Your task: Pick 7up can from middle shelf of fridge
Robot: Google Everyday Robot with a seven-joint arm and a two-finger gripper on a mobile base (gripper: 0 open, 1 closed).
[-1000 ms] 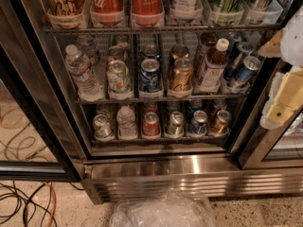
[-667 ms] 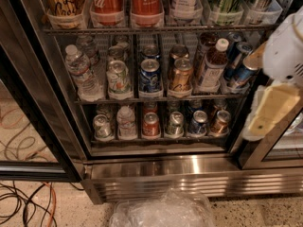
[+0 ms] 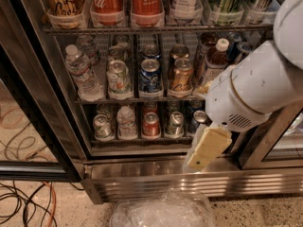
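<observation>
Gripper sits at lower right of frame, in front of the fridge base and below the middle shelf. It is released; nothing shows in it. Status: the 7up can stands untouched at centre left on that shelf, just left of the blue can. Approach, grasp and withdrawal remain. Change from the earlier frame: my arm has swung further left and lower, covering the shelf's right end.
</observation>
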